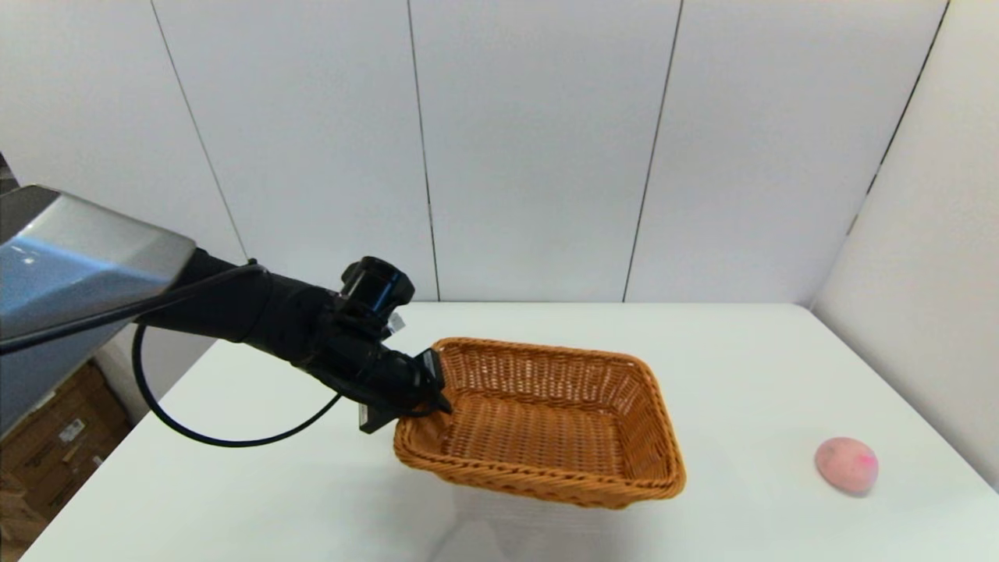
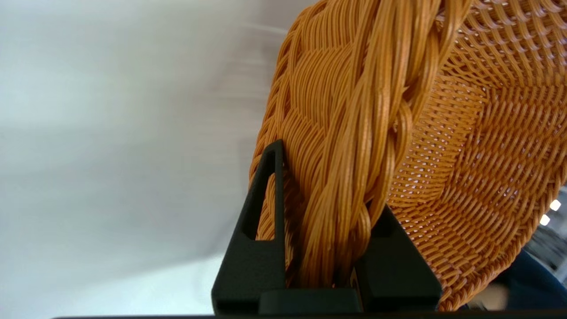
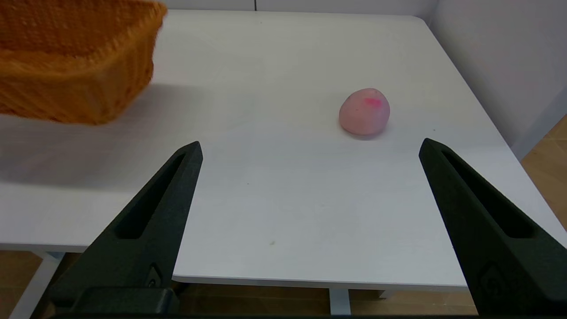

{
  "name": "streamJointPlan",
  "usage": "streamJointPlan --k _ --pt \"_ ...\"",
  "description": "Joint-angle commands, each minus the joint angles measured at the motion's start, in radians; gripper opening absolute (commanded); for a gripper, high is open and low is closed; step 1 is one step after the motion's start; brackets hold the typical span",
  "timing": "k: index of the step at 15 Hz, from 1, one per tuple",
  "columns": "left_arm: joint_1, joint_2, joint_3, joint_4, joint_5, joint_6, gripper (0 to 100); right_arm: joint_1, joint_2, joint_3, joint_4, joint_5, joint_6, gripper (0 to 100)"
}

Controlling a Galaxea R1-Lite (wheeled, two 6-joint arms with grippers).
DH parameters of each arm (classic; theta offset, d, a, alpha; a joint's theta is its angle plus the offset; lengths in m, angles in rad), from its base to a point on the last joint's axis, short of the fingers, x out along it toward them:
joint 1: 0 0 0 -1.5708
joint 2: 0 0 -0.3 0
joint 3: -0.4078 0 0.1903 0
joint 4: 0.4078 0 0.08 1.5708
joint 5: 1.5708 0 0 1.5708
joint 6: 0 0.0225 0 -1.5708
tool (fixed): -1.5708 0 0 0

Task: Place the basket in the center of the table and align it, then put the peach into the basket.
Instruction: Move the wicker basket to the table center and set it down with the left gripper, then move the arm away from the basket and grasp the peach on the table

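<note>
- Near the middle of the worktop (image 1: 741, 367): basket (image 1: 546, 421), woven wicker, orange-brown, rectangular with flared sides and a braided rim. It sits askew to the worktop edges, its left end apparently raised and a shadow beneath it, so it looks carried rather than set down.
- Handling, by judgement: light for its bulk, stiff enough to hold shape, though the weave may flex slightly under a one-sided hold. The rough braid gives good friction, so a slip is unlikely. Held at one end only, it may swing or sag at the far end.
- Hold point: the braided rim on the short left side, where the wall is thin enough to pinch.
- Left end effector (image 1: 437, 394): fingers closed on that rim, one outside the wall and one inside, as the left wrist view confirms.
- Peach (image 1: 847, 464): small, round, pale pink with a brighter blotch, resting on the worktop well apart from the basket, towards the right edge. Probably light and smooth, and liable to roll; best taken across its widest part with a gentle squeeze.
- Right end effector (image 3: 310, 153): fingers spread wide, holding nothing, waiting off the near edge of the worktop, facing the peach.
</note>
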Motion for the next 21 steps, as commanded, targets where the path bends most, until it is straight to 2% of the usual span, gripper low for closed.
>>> streamJointPlan --k 1,3,4,10,13,15,17,19,21 --pt "-0.009 0.073 -0.006 0.002 0.052 -0.002 0 0.001 0.000 0.000 0.002 0.000 -0.008 100" --pt "-0.009 0.073 -0.003 0.002 0.059 -0.001 0 0.001 0.000 0.000 0.002 0.001 -0.008 100" --pt "-0.009 0.074 -0.002 0.002 0.062 0.001 100 0.001 0.000 -0.002 0.002 0.001 -0.008 100" --pt "0.014 -0.002 -0.008 0.002 0.065 -0.004 100 0.001 0.000 0.000 0.002 0.001 -0.006 100" --pt "0.071 -0.134 -0.022 0.013 0.066 0.009 100 0.001 0.000 0.000 0.002 0.000 -0.006 100" --pt "0.120 -0.222 -0.049 0.094 0.112 0.082 100 0.001 0.000 0.000 0.002 0.000 -0.005 100" --pt "0.186 -0.323 -0.043 0.179 0.210 0.197 100 0.001 0.000 0.000 0.002 0.000 -0.005 100" --pt "0.235 -0.463 0.000 0.283 0.269 0.300 100 0.001 0.000 -0.002 0.002 0.000 -0.005 100" --pt "0.272 -0.637 0.069 0.312 0.324 0.352 100 0.001 0.000 -0.002 0.002 0.000 -0.005 100"
